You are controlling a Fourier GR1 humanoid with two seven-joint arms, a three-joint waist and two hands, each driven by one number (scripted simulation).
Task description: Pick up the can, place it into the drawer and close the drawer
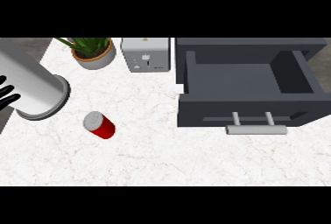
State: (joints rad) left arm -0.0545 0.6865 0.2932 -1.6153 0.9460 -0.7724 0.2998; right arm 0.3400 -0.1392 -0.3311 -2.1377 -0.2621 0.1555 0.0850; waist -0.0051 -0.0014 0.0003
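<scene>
Head view: can not yet picked up

At far left the left hand [6,92] showed straight, spread fingers, holding nothing; the right hand was out of sight. The can [99,125] stood left of centre, untouched. Judging so, a reach and grasp came next. Bare counter [161,162] led right to the open drawer [249,94].

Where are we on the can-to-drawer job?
Done: nothing but the dark grey drawer standing open with nothing showing inside. In hand: nothing; the red can with silver lid stands upright on the white marble counter, left of the drawer. The left hand shows only fingers at the left edge, apart from the can. Left: pick, place, close.
</scene>
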